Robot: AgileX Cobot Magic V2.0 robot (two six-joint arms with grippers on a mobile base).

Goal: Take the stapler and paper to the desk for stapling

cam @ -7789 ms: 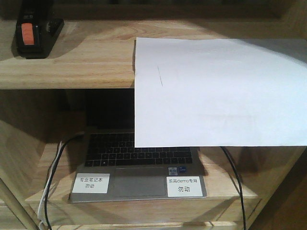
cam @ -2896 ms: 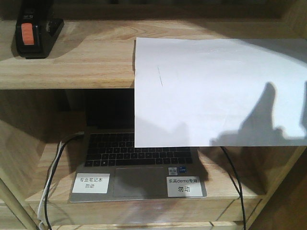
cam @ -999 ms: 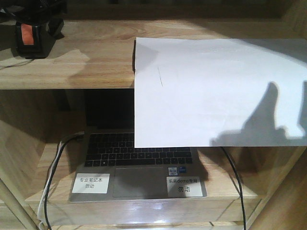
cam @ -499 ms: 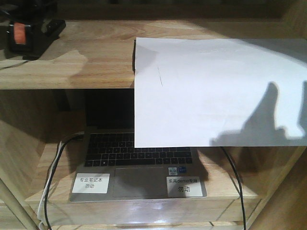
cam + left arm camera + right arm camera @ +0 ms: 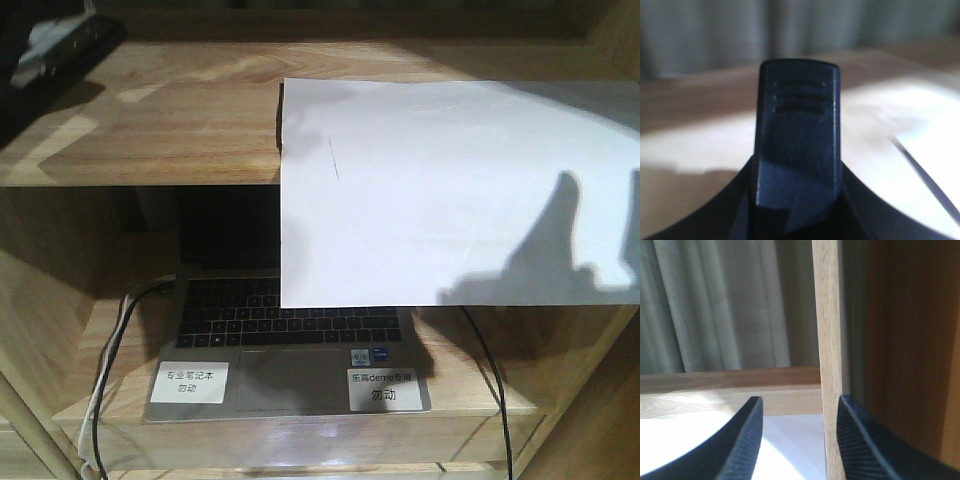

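In the left wrist view the black stapler [image 5: 797, 130] fills the middle, its ridged end pointing away. My left gripper [image 5: 797, 195] is shut on its sides. In the front view that arm is a dark shape [image 5: 40, 50] at the upper shelf's far left, and the stapler's orange patch is hidden. The white paper [image 5: 450, 190] lies on the upper shelf with its front half hanging over the edge. My right gripper [image 5: 800, 405] is open just above the paper's [image 5: 805, 440] right end, straddling a wooden upright. It does not show in the front view. The desk is out of view.
The wooden shelf unit [image 5: 180, 130] holds an open laptop [image 5: 290, 350] on its lower board, with cables [image 5: 110, 350] at both sides. A light wooden upright [image 5: 830, 340] stands between my right fingers, with a darker brown panel [image 5: 905, 340] to its right. Grey curtains hang behind.
My left gripper reached the stapler at the shelf's far left and closed on it; the stapler came up off the shelf and its orange patch went out of sight. Paper and right gripper's shadow stay put.
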